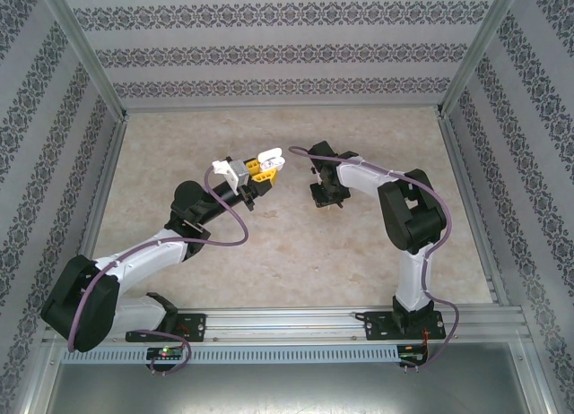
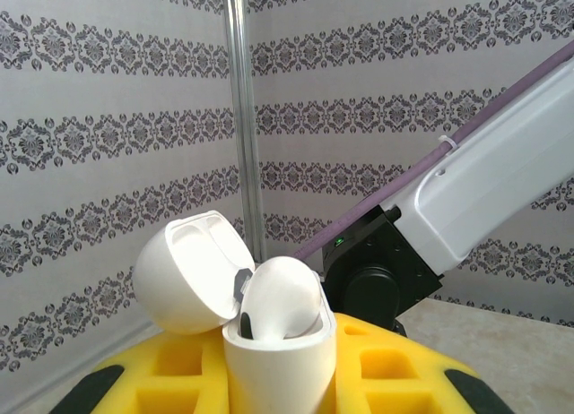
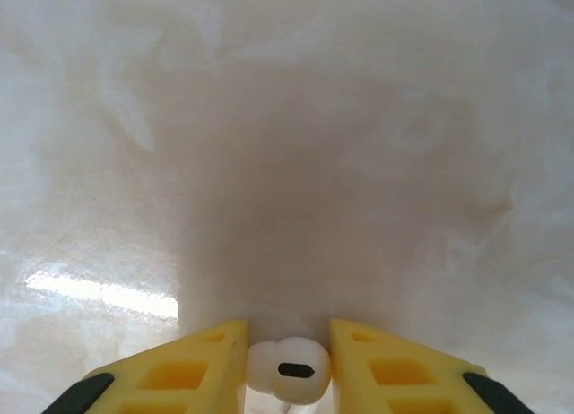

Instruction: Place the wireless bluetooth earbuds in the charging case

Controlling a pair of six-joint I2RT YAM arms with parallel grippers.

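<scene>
The charging case (image 2: pixel 278 365) stands upright, long axis horizontal, its lid (image 2: pixel 193 271) swung open to the left in the left wrist view. One white earbud (image 2: pixel 282 293) sits in it, head up. The left gripper (image 1: pixel 260 166) clamps the case's body, its arm stretched forward and rightward over the table (image 1: pixel 296 244). A second earbud (image 3: pixel 289 369), grille facing the camera and stem hidden, is pinched in the right gripper (image 3: pixel 287 338), whose arm folds at the elbow and points down. One case, two buds.
</scene>
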